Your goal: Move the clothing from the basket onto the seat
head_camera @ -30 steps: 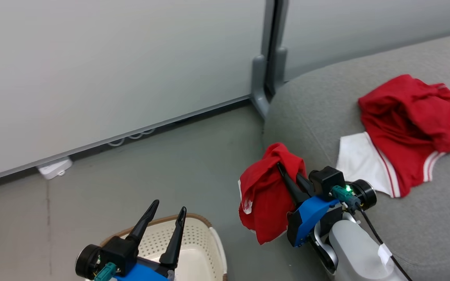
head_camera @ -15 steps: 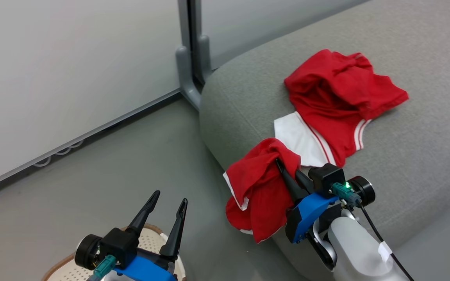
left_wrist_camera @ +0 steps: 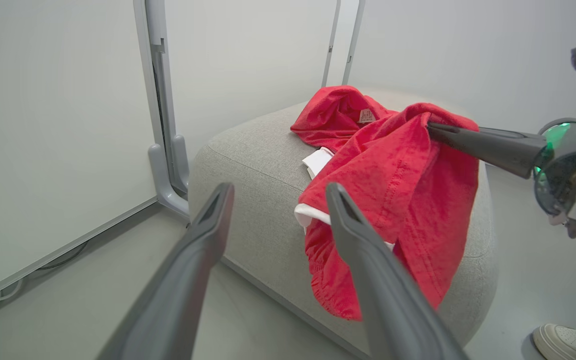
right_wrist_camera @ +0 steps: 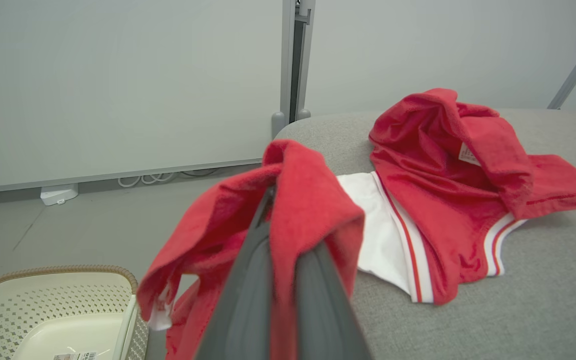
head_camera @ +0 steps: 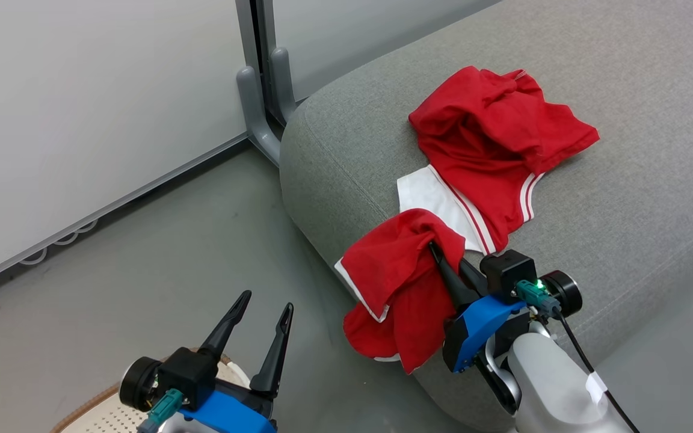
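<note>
Over the seat (head_camera: 623,240) edge now: your right gripper (head_camera: 435,249), clamped on the plain red garment (head_camera: 394,282), has drawn beside the striped garment (head_camera: 491,150). Nearly ready to drop.

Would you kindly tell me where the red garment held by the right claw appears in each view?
Head view: garment, lower centre, before the seat edge.
Left wrist view: right of centre.
Right wrist view: bottom centre.
Shared landmark: grey post.
</note>
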Tool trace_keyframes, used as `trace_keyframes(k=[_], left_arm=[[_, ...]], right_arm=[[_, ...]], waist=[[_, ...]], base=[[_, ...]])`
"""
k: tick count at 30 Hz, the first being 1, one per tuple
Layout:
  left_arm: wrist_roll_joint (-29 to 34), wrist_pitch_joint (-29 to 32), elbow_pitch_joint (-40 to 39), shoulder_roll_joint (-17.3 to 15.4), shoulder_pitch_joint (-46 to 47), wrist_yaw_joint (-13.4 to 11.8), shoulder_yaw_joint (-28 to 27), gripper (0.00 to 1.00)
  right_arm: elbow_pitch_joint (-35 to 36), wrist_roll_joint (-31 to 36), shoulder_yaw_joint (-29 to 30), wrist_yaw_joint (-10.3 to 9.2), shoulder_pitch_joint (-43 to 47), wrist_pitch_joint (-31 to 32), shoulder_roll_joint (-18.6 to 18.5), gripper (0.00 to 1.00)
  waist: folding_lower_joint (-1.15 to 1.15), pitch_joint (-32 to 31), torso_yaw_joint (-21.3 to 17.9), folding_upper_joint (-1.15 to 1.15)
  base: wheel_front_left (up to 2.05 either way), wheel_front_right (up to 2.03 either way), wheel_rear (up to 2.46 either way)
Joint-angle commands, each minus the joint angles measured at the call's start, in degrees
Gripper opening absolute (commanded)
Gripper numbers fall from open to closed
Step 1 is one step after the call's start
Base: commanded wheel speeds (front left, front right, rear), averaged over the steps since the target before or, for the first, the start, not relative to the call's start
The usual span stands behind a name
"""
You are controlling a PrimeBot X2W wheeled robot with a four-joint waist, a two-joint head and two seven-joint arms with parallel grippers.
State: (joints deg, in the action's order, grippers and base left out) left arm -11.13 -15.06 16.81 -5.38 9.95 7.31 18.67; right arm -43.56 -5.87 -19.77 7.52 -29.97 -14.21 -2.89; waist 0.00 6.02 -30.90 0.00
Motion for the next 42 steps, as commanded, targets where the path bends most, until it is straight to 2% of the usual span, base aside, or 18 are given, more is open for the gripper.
trace_keyframes(k=[1,7,15,19,24,25,31,36,42], left_arm=[[-0.3,-0.2,0.0,-0.5,-0.1,0.2,-0.3,1.00],[0.0,-0.2,-0.3,-0.1,-0.9,0.2,-0.7,1.00],[0.8,-0.2,-1.6,-0.4,0.4,0.2,-0.5,1.00],[1.2,-0.2,-2.3,-0.9,1.5,0.2,0.7,1.00],[1.3,-0.2,-3.2,-1.8,4.2,0.2,2.1,1.00],[1.6,-0.2,-3.8,-2.2,5.8,0.2,2.6,1.00],[2.2,-0.2,-6.0,-3.5,10.9,0.2,4.8,1.00],[2.7,-0.2,-7.3,-4.9,15.1,0.2,6.5,1.00],[3.3,-0.2,-8.6,-6.6,19.2,0.2,7.0,1.00]], right_arm=[[0.1,0.0,0.0,-0.06,0.0,-0.3,0.0,0.00],[-0.3,-0.3,0.8,-0.06,-0.7,0.1,0.0,0.00],[1.0,4.4,11.9,-0.06,-9.0,3.3,-0.2,0.00],[3.2,5.6,16.9,-0.06,-15.3,6.7,-3.4,0.00],[6.3,5.3,23.2,-0.06,-22.8,10.3,-9.9,0.00],[7.5,5.2,26.9,-0.06,-25.5,11.8,-12.8,0.00],[10.8,6.6,38.2,-0.06,-30.7,14.6,-19.9,0.00],[12.1,8.3,45.0,-0.06,-29.5,14.5,-22.4,0.00],[9.0,9.6,51.8,-0.05,-26.1,11.1,-20.1,0.00]], waist=[[0.00,-0.1,0.0,0.00],[0.00,-0.2,0.6,0.00],[0.00,2.5,2.0,0.00],[0.00,5.0,3.5,0.00],[0.00,9.5,6.2,0.00],[0.00,12.0,7.5,0.00],[0.00,19.1,11.5,0.00],[0.00,25.3,14.6,0.00],[0.00,31.6,16.9,0.00]], base=[[0.00,0.00,0.00],[0.00,0.00,0.00],[0.00,0.00,0.00],[0.00,0.00,0.00],[0.00,0.00,0.00],[0.00,0.00,0.00],[0.00,0.00,0.00],[0.00,0.00,0.00],[0.00,0.00,0.00]])
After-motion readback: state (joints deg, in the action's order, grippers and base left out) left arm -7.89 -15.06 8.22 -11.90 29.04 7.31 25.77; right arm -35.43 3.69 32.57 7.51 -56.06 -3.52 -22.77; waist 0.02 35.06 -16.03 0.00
